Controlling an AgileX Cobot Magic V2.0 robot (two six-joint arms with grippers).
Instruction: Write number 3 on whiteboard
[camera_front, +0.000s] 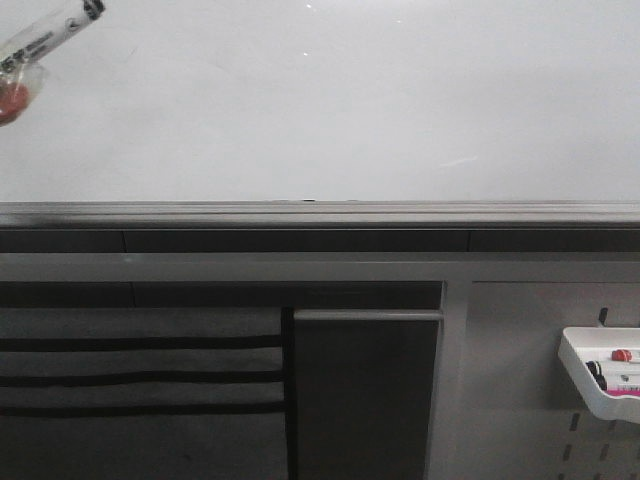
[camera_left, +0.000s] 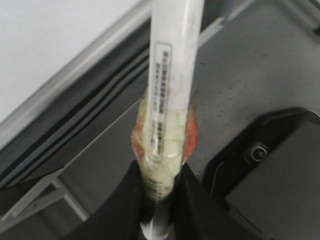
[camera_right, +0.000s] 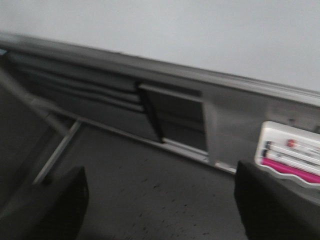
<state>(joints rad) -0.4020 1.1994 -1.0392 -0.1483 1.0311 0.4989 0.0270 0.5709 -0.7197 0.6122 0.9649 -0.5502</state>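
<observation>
The whiteboard (camera_front: 330, 100) fills the upper front view, plain white, with a dark grey rail (camera_front: 320, 213) below it. No number 3 shows on it. My left gripper (camera_left: 161, 200) is shut on a white marker (camera_left: 170, 95) wrapped in clear and red tape. The marker (camera_front: 45, 40) shows at the front view's top left corner, in front of the whiteboard; its tip is in view. My right gripper (camera_right: 160, 200) is open and empty over the dark floor, facing the whiteboard (camera_right: 200, 35) from a distance.
A grey perforated panel (camera_front: 520, 400) sits at the lower right with a white tray (camera_front: 600, 375) holding markers; the tray also shows in the right wrist view (camera_right: 290, 152). A dark panel (camera_front: 365, 395) and slotted grey panel (camera_front: 140, 380) lie below the rail.
</observation>
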